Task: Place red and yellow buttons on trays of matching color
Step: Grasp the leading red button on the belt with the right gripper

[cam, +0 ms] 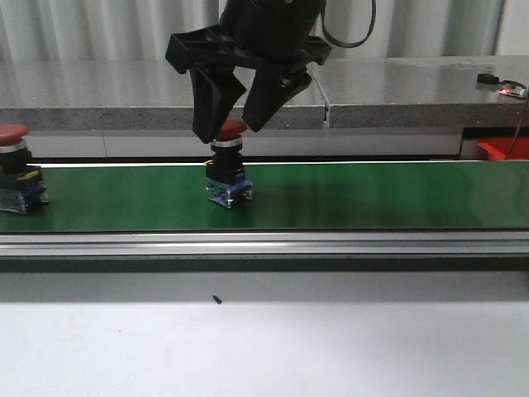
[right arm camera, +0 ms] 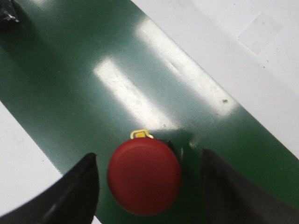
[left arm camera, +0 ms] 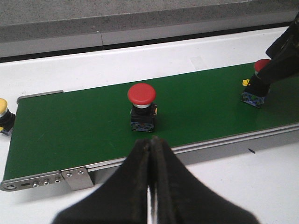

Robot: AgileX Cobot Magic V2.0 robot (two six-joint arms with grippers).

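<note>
Green belt (cam: 372, 198) runs across our table between a grey stone ledge (cam: 397, 87) behind and a white tabletop (cam: 331, 347) in front. Near its middle stands a red button (cam: 230, 131), upright on its black and blue base, its mushroom cap on top. Our right gripper (cam: 231, 116) hangs directly over it, the two dark fingers (right arm camera: 77, 193) spread wide, one on each side of the cap. From the right wrist view we see green belt between each finger and the cap, so nothing is gripped. From the front view the fingertips reach about the height of the cap.

Farther along the belt, toward our left side, a second red button (cam: 11, 135) stands upright at the picture's edge; the left wrist view shows it (left arm camera: 142, 94) out in the open on the green. Our left gripper (left arm camera: 150, 154) sits over the white tabletop beside the belt's metal edge rail (left arm camera: 140, 161), fingers pressed together with only a thin seam between them, holding nothing. At the belt's far left end, a yellow button (left arm camera: 3, 105) peeps in, mostly cut off by the frame.

A red tray (cam: 504, 149) shows partly at the far right behind the belt.
</note>
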